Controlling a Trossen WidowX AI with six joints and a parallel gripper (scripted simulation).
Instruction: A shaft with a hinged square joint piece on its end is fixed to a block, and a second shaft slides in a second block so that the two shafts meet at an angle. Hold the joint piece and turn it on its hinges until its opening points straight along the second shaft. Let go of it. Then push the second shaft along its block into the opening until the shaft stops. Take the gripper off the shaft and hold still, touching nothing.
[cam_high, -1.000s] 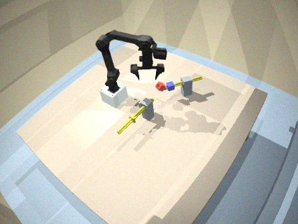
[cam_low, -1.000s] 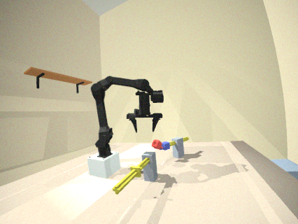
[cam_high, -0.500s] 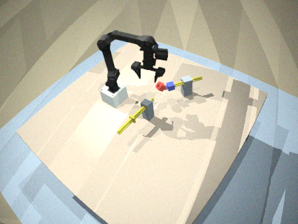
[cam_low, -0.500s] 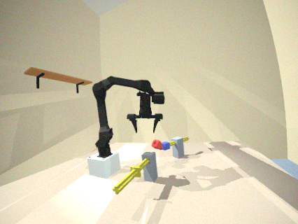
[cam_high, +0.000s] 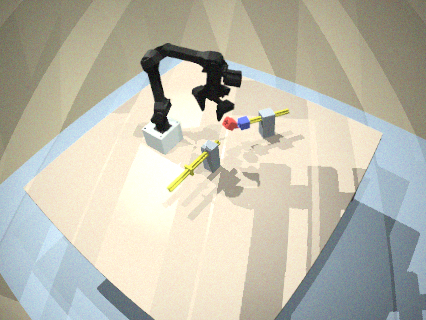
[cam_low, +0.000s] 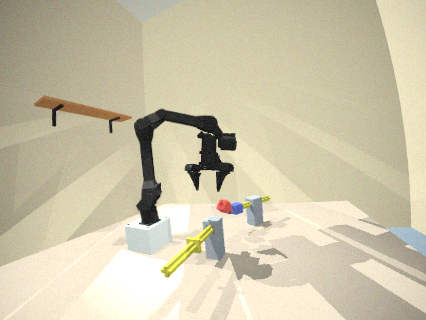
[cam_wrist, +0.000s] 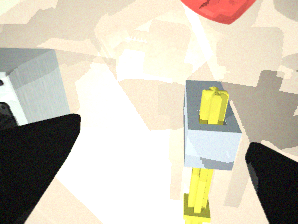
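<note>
The red square joint piece (cam_high: 229, 123) (cam_low: 224, 206) (cam_wrist: 227, 10) sits beyond a blue piece (cam_high: 243, 123) (cam_low: 237, 208) on the end of the fixed yellow shaft (cam_high: 283, 113) (cam_low: 266, 199). Its cross-shaped opening faces roughly toward the second shaft; whether exactly in line, I cannot tell. The second yellow shaft (cam_high: 180, 181) (cam_low: 178, 261) (cam_wrist: 213, 107) passes through its grey block (cam_high: 212, 157) (cam_low: 215, 240) (cam_wrist: 212, 145), a short end showing on the joint side, apart from the red piece. My gripper (cam_high: 210, 114) (cam_low: 207, 190) (cam_wrist: 164, 136) is open and empty, above the second shaft's block, touching nothing.
The fixed shaft's grey block (cam_high: 267, 125) (cam_low: 254, 212) stands farther back. A yellow crosspiece (cam_high: 189, 170) (cam_low: 194, 243) (cam_wrist: 197, 207) sits on the second shaft's outer part. The pale robot base (cam_high: 163, 137) (cam_low: 149, 237) is to the left. A wooden shelf (cam_low: 82, 108) hangs on the wall.
</note>
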